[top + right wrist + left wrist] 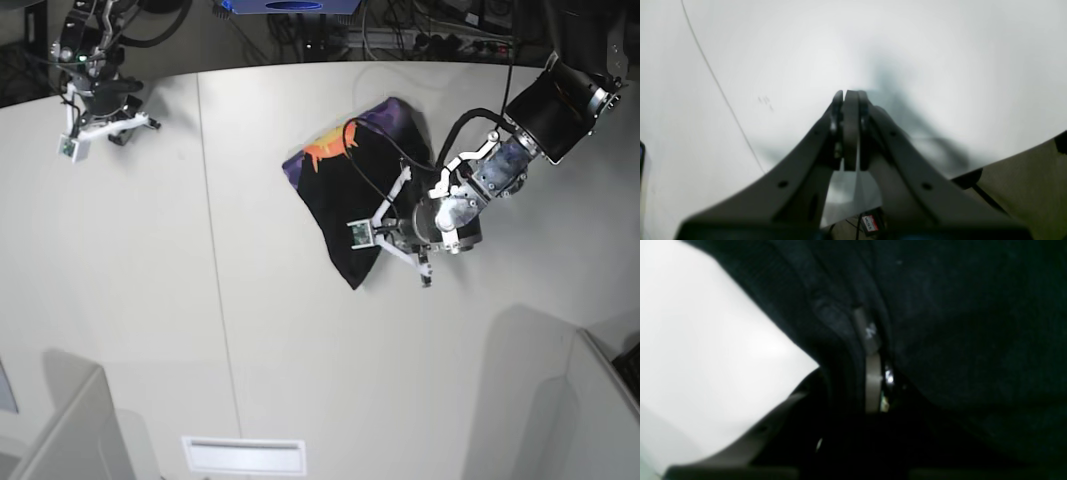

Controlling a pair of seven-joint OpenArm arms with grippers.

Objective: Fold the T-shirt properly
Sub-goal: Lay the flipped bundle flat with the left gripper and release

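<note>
T-shirt [352,196] laid in folded bundle on table [250,330], right of centre in base view. Left gripper [405,238] positioned at bundle's near right edge, cloth held between jaws. Right gripper [128,124] placed over far left corner, well apart from T-shirt.

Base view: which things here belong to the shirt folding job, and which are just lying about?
Part of the job:
T-shirt
left pincer, gripping the shirt
right pincer, shut, away from the shirt

Just there:
white table
cables behind the table
</note>
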